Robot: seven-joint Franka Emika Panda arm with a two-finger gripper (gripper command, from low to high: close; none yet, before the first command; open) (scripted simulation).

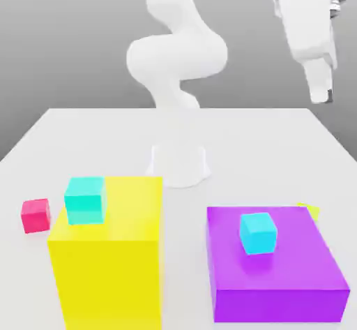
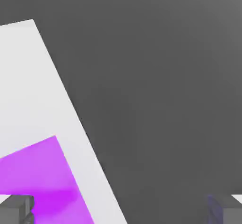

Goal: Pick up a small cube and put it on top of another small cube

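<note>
A small lime cube [image 1: 309, 211] peeks out from behind the far right corner of the purple block [image 1: 279, 273] on the exterior view's right. One cyan cube [image 1: 258, 233] sits on top of that purple block. Another cyan cube [image 1: 85, 200] rests on the big yellow block [image 1: 108, 266]. On the table at the exterior view's left lies a pink cube [image 1: 35, 215]. My gripper [image 1: 320, 93] hangs high above the table's far right side, well above the lime cube. In the hand view the gripper [image 2: 121, 211] is open with nothing between its fingers [image 2: 16, 209], and the purple block [image 2: 38, 180] lies below.
The arm's white base [image 1: 179, 161] stands mid-table behind the two blocks. The white table [image 1: 84, 140] has open surface toward the back, and its edge [image 2: 71, 100] runs diagonally through the hand view against dark floor.
</note>
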